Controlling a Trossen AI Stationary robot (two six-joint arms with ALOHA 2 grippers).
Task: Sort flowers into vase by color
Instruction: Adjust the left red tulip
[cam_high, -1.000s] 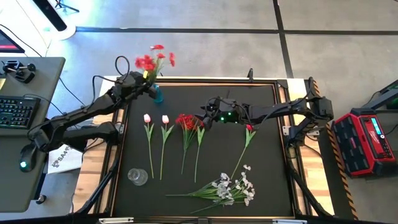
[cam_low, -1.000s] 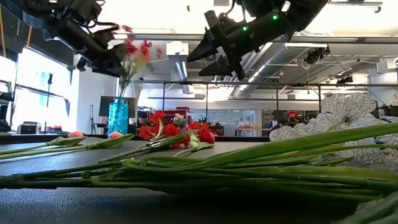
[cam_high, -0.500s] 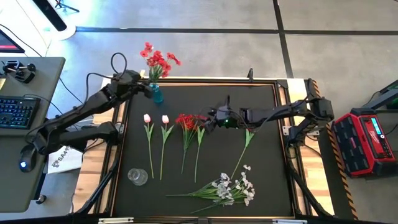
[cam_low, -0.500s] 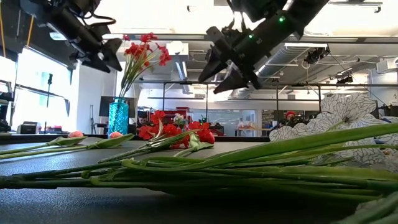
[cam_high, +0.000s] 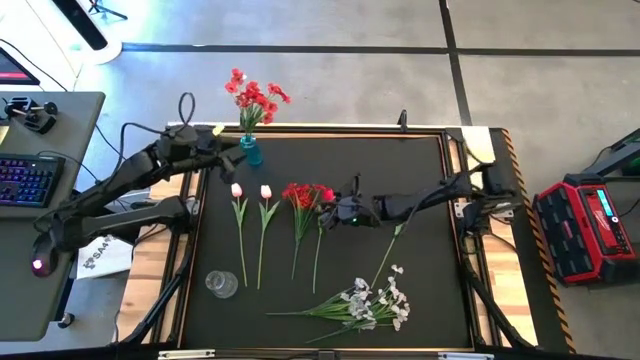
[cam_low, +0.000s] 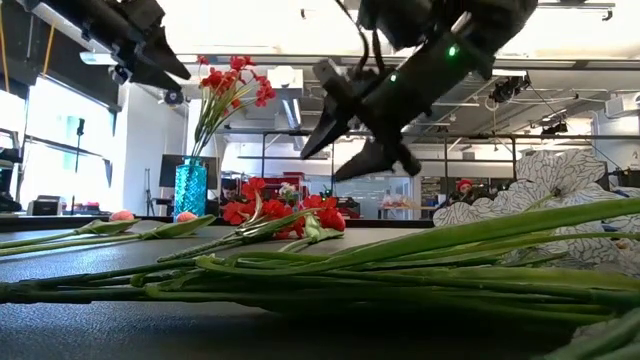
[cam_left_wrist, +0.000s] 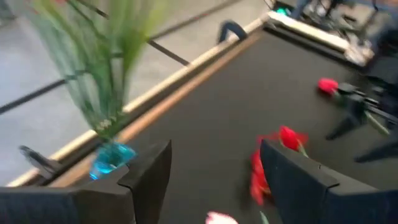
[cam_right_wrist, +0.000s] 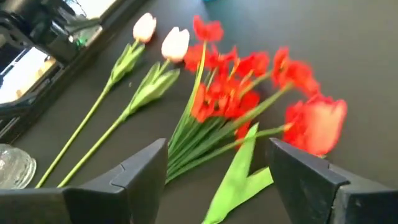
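Note:
A bunch of small red flowers (cam_high: 252, 95) stands with its stems in the blue vase (cam_high: 250, 152) at the table's far left. My left gripper (cam_high: 228, 158) hangs open just left of the vase, touching nothing. On the mat lie two pink buds (cam_high: 251, 191), a red bunch (cam_high: 299, 195), a red tulip (cam_right_wrist: 317, 124) and a white spray (cam_high: 376, 300). My right gripper (cam_high: 335, 212) hovers open over the red tulip, slanting down, clear of it.
A small clear glass vase (cam_high: 221, 284) stands near the front left. Another green stem (cam_high: 392, 242) lies partly under my right arm. A raised wooden rim (cam_high: 300, 129) borders the black mat. The mat's right part lies bare.
My left gripper has let go of the red bunch, which now stands in the blue vase. It has then drawn back toward the table's left edge and risen. My right gripper has sunk toward the red flowers on the mat, moved toward the near edge and rolled.

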